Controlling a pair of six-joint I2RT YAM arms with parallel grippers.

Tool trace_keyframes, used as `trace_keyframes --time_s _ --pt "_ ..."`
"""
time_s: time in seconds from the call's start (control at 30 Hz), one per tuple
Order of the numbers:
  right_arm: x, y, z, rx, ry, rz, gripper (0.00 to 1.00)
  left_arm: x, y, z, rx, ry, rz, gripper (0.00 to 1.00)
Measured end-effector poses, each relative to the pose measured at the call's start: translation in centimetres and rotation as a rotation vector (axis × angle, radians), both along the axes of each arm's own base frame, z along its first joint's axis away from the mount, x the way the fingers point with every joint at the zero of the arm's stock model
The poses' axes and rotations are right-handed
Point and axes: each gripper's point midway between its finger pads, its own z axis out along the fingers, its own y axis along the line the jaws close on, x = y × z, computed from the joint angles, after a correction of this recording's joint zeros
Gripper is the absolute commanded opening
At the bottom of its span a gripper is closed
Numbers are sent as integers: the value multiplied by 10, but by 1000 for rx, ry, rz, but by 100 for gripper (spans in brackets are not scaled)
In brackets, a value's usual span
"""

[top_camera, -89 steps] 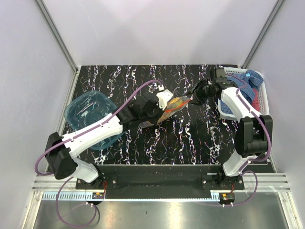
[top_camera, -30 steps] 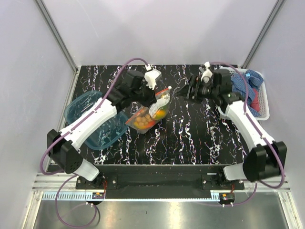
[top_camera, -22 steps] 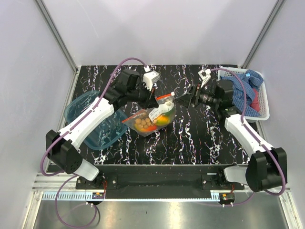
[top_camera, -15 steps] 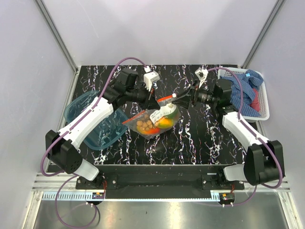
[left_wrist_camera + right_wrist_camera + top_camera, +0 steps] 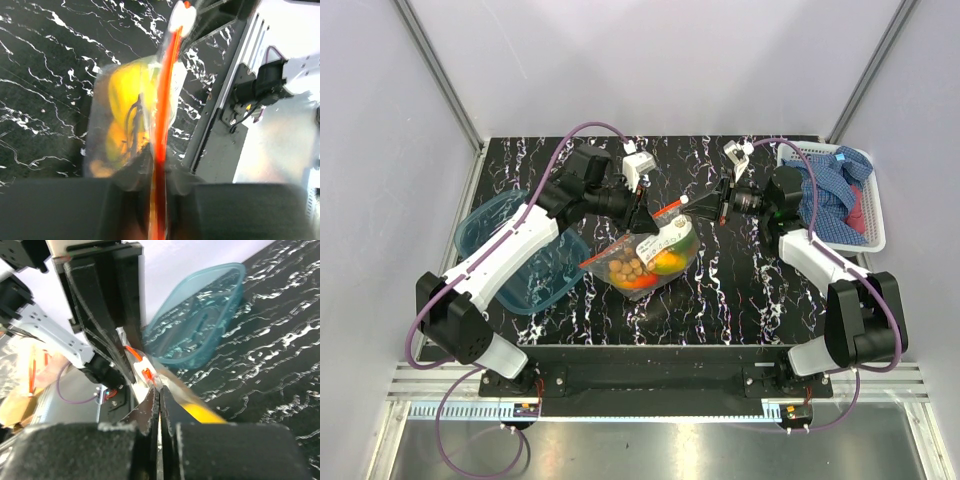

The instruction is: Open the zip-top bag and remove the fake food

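Top view: the zip-top bag (image 5: 660,248) sits near the centre of the table (image 5: 750,290), held up between both arms, with the fake food (image 5: 642,270) inside it and a blue tub (image 5: 505,245) to its left. Left wrist view: the left gripper (image 5: 159,200) is closed narrowly on the bag's orange-red zip strip (image 5: 162,110) — this view is blurred. Right wrist view: the right gripper (image 5: 159,412) is pressed fully together — pinching the bag's top edge.
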Motion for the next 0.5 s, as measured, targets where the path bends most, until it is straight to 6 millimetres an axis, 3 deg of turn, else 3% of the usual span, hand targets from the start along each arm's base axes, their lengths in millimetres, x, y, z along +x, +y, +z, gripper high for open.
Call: trace_keyframes --time_s 0.07,0.13,0.27,0.5 --pt "-2 1 2 8 13 11 0 2 0 0 3 5 20 57" --pt "-5 2 5 15 22 24 0 5 0 0 14 -3 43 60" --pt "-11 5 6 22 74 47 0 15 -6 5 32 -58 105 56" --pt "-16 6 5 22 129 66 0 21 -27 32 -70 -81 140 52"
